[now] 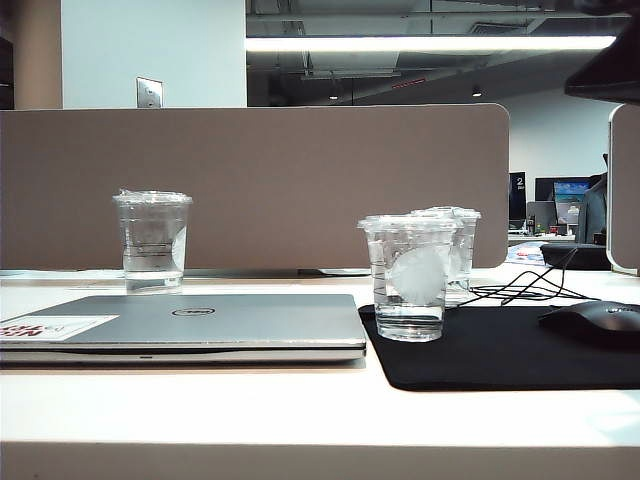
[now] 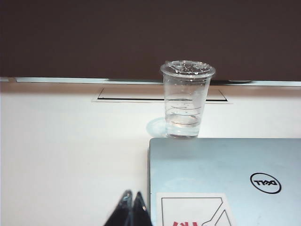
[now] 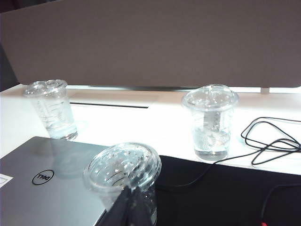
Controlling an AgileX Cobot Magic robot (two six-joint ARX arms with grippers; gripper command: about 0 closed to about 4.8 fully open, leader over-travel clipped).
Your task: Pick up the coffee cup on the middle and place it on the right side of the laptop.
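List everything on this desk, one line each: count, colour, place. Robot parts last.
Short clear plastic lidded coffee cup with round white logo: one, on the black mat just right of the laptop, in front of the taller logo cup.
Taller clear lidded cup with similar white logo: one, on the white desk behind the mat.
Tall clear lidded cup with white label: one, behind the laptop on the left.
Slim silver-grey Dell laptop: one, closed, left of the mat, white-and-red sticker at its corner.
Black mat: one, right side.
Black mouse: one, on the mat's right edge.
Black cables: a tangle behind the mat.
Left gripper: black, shut, by the laptop's sticker corner.
Right gripper: dark, shut, high above the desk, well clear of the coffee cup.
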